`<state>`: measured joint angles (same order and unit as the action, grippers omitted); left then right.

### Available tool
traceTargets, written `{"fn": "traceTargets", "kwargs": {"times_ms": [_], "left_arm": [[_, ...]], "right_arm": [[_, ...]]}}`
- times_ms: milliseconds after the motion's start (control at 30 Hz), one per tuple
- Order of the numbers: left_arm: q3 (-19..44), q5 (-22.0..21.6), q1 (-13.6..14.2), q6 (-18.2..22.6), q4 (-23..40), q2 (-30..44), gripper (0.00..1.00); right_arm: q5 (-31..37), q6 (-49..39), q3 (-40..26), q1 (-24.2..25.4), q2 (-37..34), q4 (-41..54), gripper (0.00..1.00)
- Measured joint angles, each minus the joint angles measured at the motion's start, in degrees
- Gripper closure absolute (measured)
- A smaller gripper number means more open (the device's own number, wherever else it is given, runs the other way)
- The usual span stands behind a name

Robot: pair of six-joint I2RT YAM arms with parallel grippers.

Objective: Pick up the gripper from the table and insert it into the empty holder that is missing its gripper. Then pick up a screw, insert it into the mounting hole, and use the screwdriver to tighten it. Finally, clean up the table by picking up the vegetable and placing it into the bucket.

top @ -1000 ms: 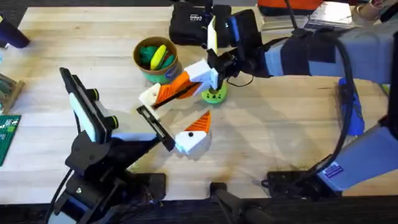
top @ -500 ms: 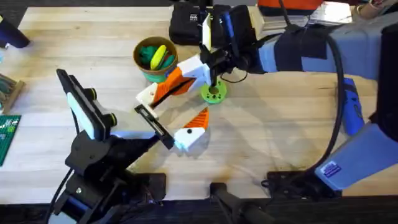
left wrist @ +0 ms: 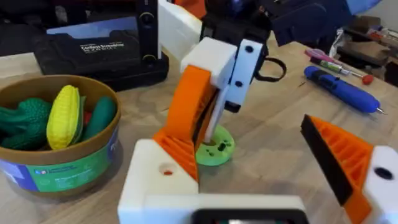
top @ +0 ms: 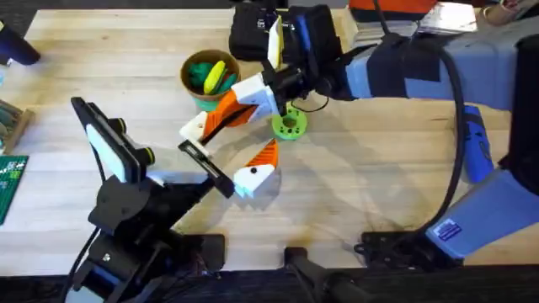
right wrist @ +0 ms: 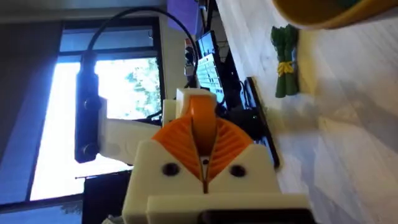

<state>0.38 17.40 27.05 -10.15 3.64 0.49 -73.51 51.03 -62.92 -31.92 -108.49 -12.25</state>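
My right gripper (top: 268, 94) reaches in from the right and is shut on the orange gripper (left wrist: 189, 115). It holds that ribbed wedge against the white holder (left wrist: 146, 190), which is one finger block of my left gripper (top: 248, 139). My left gripper stands open; its other finger (left wrist: 342, 165) carries an orange ribbed pad. In the right wrist view the orange gripper (right wrist: 202, 115) sits pinched between the right gripper's (right wrist: 204, 134) pads. The blue screwdriver (left wrist: 341, 90) lies on the table at the right. The bucket (top: 210, 80) holds green and yellow toys. A dark-green vegetable (right wrist: 286, 59) lies on the table.
A lime-green disc (top: 289, 124) sits just right of the joined fingers. A black case (top: 261, 34) stands at the back behind the bucket. A green circuit board (top: 10, 185) lies at the left edge. Bare wood spreads across the front right.
The right gripper has carried the orange gripper a little to the left and farther back. My left gripper has shifted slightly left along with it.
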Motion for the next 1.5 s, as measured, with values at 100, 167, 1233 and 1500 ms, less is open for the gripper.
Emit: {"fn": "traceTargets", "kwargs": {"times_ms": [100, 167, 1233, 1500], "left_arm": [[0.0, -0.4, 0.0, -0.2, 0.0, 0.3, 0.015], [0.0, -0.6, 0.0, -0.4, 0.0, 0.3, 0.015], [0.0, 0.8, 0.0, 0.8, -0.2, 0.3, 0.015], [0.0, 6.5, 1.2, 2.3, -0.5, 0.2, 0.015]], "right_arm": [[0.8, 0.0, 0.0, -0.2, 0.0, 0.1, 0.989], [1.2, 0.0, 0.0, -0.2, 0.0, 0.1, 0.989], [0.1, -4.2, 0.0, 0.3, 0.3, 0.4, 0.837], [0.6, -5.1, 0.0, 0.7, 0.2, 0.3, 0.438]]}}
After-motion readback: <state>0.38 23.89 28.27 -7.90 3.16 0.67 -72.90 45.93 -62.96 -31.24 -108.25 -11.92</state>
